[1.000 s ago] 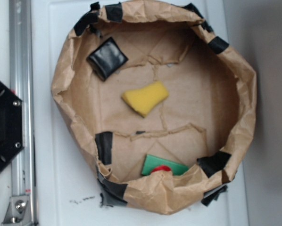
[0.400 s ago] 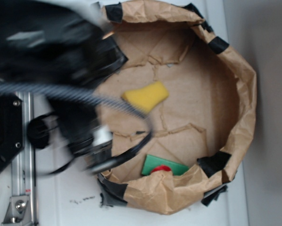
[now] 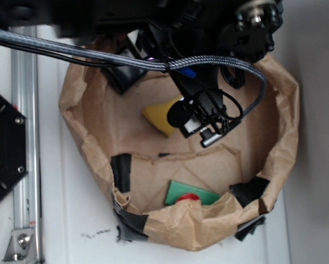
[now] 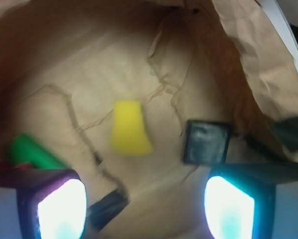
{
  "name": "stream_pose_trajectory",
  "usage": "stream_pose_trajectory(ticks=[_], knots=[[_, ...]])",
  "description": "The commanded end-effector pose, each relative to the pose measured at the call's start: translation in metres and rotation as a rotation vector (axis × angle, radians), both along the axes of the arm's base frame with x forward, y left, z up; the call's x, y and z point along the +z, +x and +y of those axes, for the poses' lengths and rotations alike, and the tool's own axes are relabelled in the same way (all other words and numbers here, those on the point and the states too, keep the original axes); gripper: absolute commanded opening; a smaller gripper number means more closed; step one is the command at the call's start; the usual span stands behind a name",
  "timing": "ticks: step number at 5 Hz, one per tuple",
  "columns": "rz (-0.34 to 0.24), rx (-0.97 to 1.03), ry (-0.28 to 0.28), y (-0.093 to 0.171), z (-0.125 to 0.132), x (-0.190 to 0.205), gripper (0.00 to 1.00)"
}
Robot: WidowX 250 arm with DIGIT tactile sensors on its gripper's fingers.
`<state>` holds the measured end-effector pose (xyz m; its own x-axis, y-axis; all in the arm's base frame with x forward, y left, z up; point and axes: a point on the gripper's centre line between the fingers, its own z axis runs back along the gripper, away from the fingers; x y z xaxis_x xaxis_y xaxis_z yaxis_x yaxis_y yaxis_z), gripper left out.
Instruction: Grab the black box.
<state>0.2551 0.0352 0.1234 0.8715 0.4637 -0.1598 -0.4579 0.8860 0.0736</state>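
The black box (image 4: 207, 142) lies flat on the floor of the brown paper basin (image 3: 274, 143), near its upper left wall in the exterior view and just right of centre in the wrist view, with a glossy, slightly wrinkled top. The hand (image 4: 144, 209) hangs above the basin with its two fingers (image 4: 59, 206) spread wide apart, glowing pale at the bottom corners of the wrist view, and nothing sits between them; the box shows just above the right-hand finger, clear of it. In the exterior view the black arm (image 3: 203, 33) and its braided cable (image 3: 98, 55) reach in from the top edge and hide only a strip of the box, leaving most of it showing. A yellow sponge (image 4: 130, 128) lies near the middle of the basin floor (half covered by the arm from outside), apart from the box. A green block (image 3: 191, 193) rests near the lower wall with something red (image 3: 187, 197) touching it. Black tape strips (image 3: 121, 171) patch the paper rim, and the basin stands on a white bench (image 3: 76, 220)
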Motion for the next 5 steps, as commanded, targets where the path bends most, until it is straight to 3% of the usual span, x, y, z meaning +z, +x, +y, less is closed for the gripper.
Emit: stream_pose_trajectory(ticks=[1, 5], knots=[[0.047, -0.077, 0.024, -0.0255, 0.0141, -0.0385, 1.0], [0.047, -0.077, 0.024, -0.0255, 0.0141, -0.0385, 1.0]])
